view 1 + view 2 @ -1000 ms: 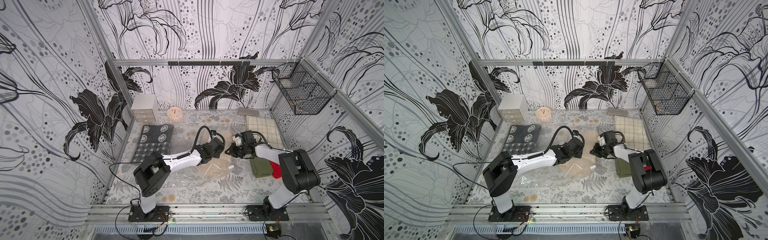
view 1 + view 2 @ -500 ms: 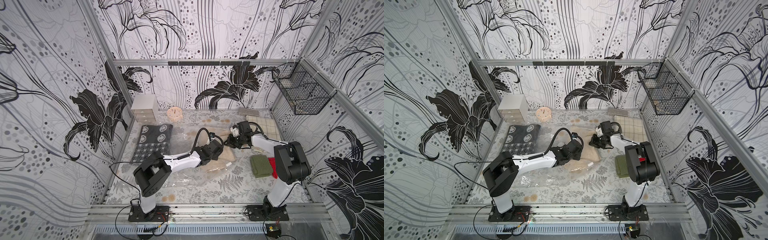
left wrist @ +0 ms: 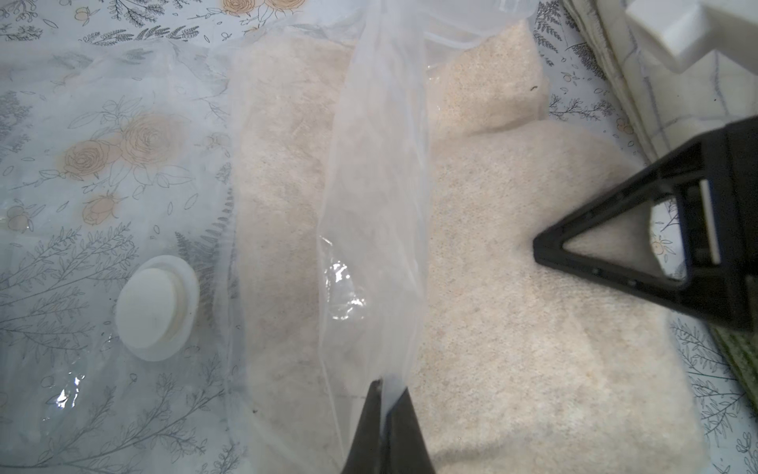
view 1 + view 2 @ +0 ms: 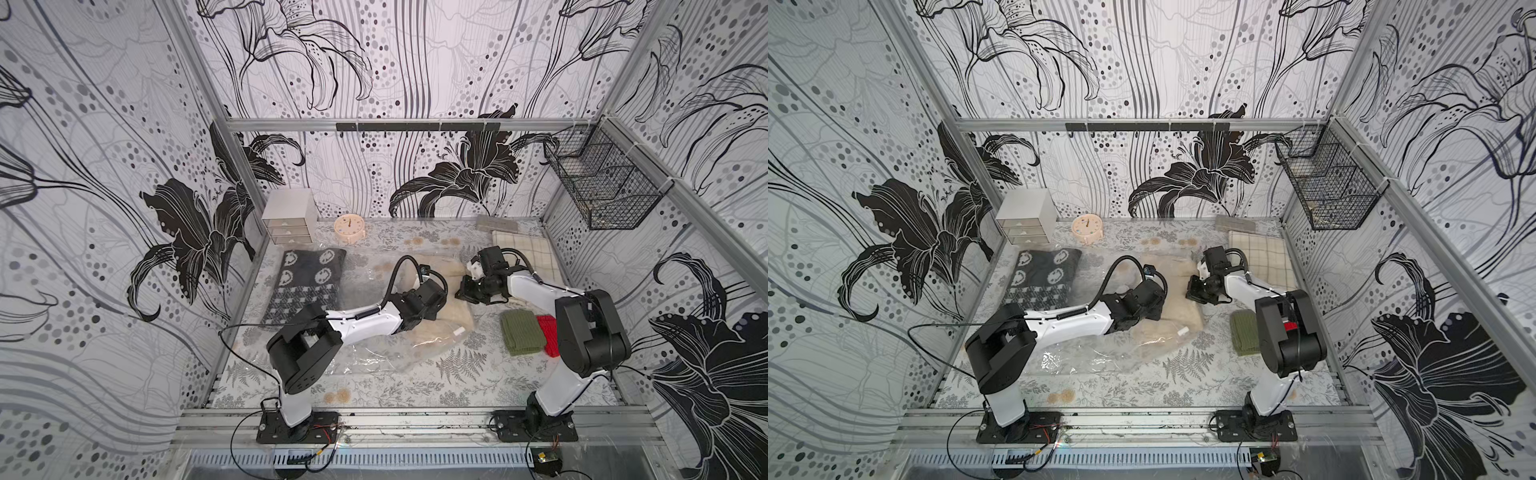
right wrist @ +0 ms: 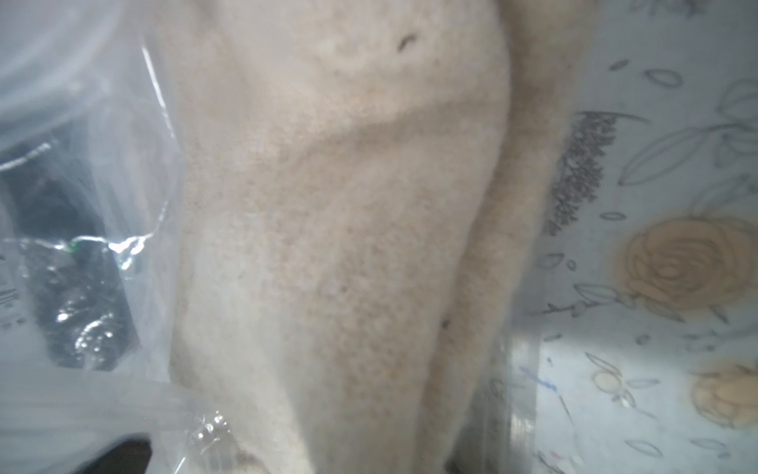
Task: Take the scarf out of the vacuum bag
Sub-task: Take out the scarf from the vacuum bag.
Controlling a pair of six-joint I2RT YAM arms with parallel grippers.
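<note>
The vacuum bag (image 4: pixel 365 357) (image 4: pixel 1084 357) lies crinkled across the middle of the table, its round white valve (image 3: pixel 156 307) flat on the table and its small white zip slider (image 4: pixel 459 332) by the scarf. My left gripper (image 3: pixel 389 385) (image 4: pixel 432 303) is shut on a raised strip of the bag's film (image 3: pixel 377 164). The cream fuzzy scarf (image 4: pixel 449 320) (image 3: pixel 512 328) lies partly under the film and partly bare. My right gripper (image 4: pixel 465 293) (image 4: pixel 1196 293) sits at the scarf's far side, one black finger (image 3: pixel 607 274) dug into it. The scarf (image 5: pixel 348 246) fills the right wrist view and hides the jaws.
A dark patterned cloth (image 4: pixel 309 282) lies at the left. A green cloth (image 4: pixel 521 332) and a red thing (image 4: pixel 546 334) lie right of the scarf, a checked cloth (image 4: pixel 525 253) behind them. Drawer box (image 4: pixel 289 216), round clock (image 4: pixel 350 228) and grey block (image 4: pixel 496 224) stand at the back; a wire basket (image 4: pixel 602 187) hangs right.
The right gripper reached toward the back of the table, then came partway back, and the scarf shifted with it. The left gripper stayed shut on the bag film.
</note>
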